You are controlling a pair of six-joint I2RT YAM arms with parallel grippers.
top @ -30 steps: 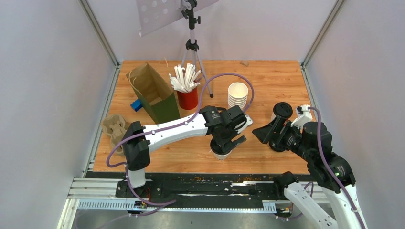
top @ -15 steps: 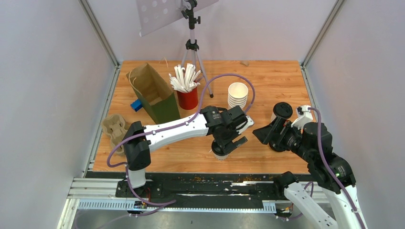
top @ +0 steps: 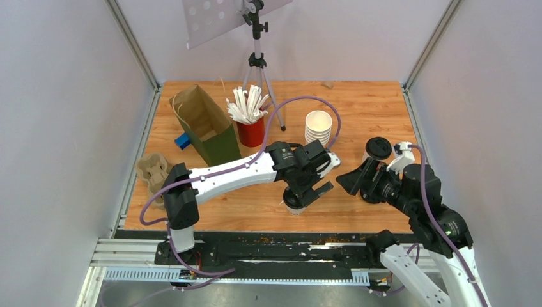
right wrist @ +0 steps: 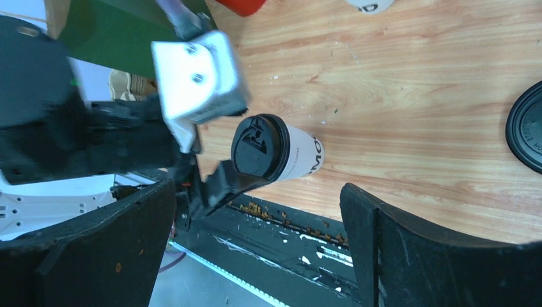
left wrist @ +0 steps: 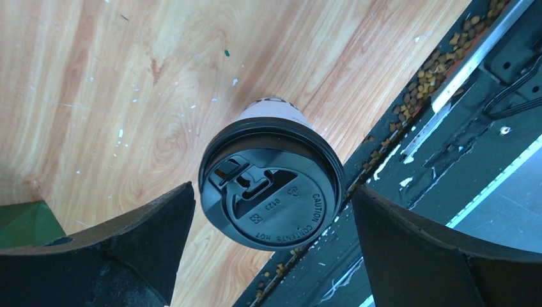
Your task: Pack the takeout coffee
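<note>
My left gripper (left wrist: 271, 192) hangs wide astride the cup (right wrist: 300, 153), touching neither side so its seated lid (left wrist: 268, 192) stays undisturbed, upright near the table's (top: 371, 109) front edge, while my right gripper (right wrist: 259, 187), equally wide and empty, hovers nearby.

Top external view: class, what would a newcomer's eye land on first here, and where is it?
First, the white cup with a black lid standing near the front edge of the table, the left gripper open above it, jaws either side without touching. Next, the red cup of white straws and the open brown paper bag at the back left.
</note>
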